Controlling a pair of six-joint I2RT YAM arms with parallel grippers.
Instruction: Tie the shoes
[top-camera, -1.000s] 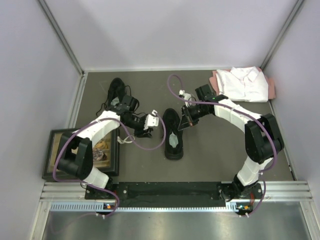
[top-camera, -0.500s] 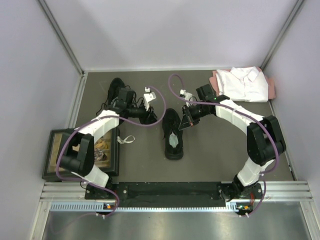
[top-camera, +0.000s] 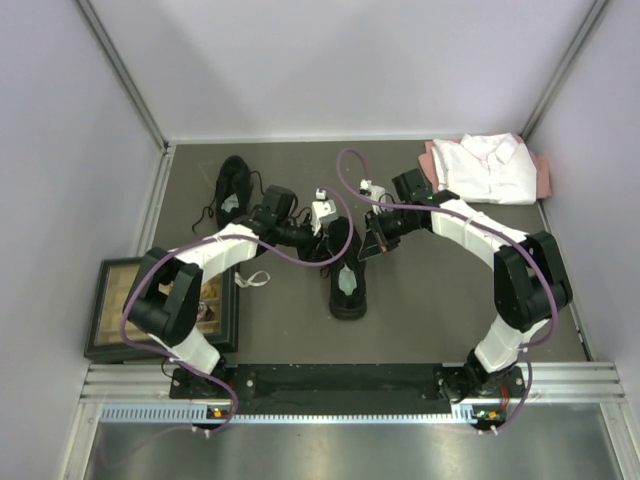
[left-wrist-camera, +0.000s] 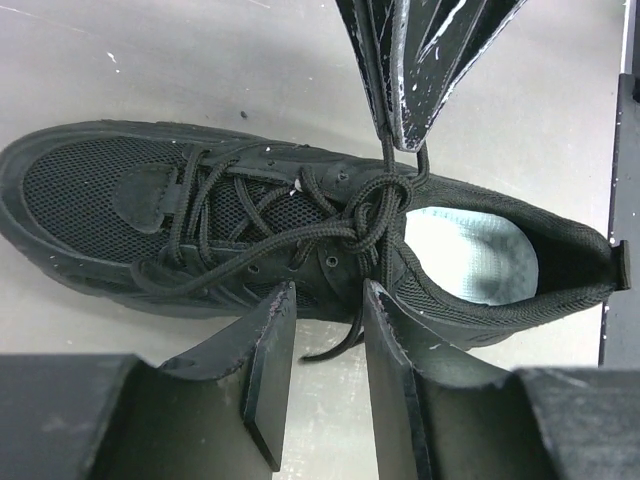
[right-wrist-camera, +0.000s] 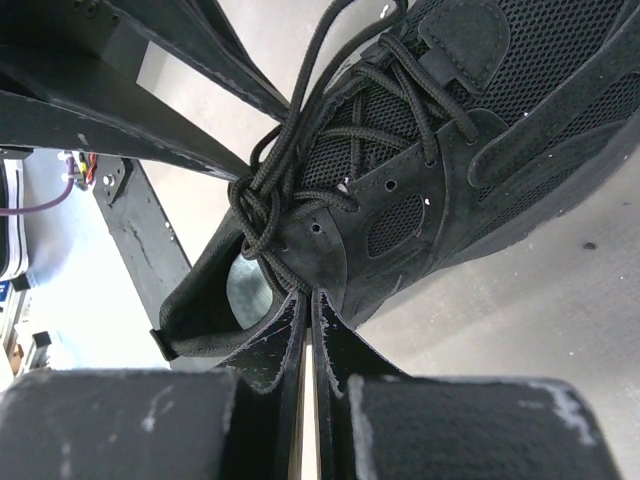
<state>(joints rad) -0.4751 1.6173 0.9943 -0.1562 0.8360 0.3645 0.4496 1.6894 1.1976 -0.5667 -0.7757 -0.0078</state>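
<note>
The near shoe (top-camera: 346, 282) is laid on the table (top-camera: 430, 300) between the two grippers; the other shoe (top-camera: 231, 188) is set at the far left. The right gripper (right-wrist-camera: 306, 318) is clamped on the laces (left-wrist-camera: 372, 212) just above their knot. The left gripper (left-wrist-camera: 322, 345) is held parted beside the shoe, a loose lace end (left-wrist-camera: 340, 347) seemingly lying ungripped between its fingers (left-wrist-camera: 270, 350).

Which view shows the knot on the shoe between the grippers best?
Left wrist view: the knot of thin black laces lies plain and whole on the black mesh shoe, beside its pale insole. The right wrist view shows it slanted and less distinct. From the top it is too small to tell.
</note>
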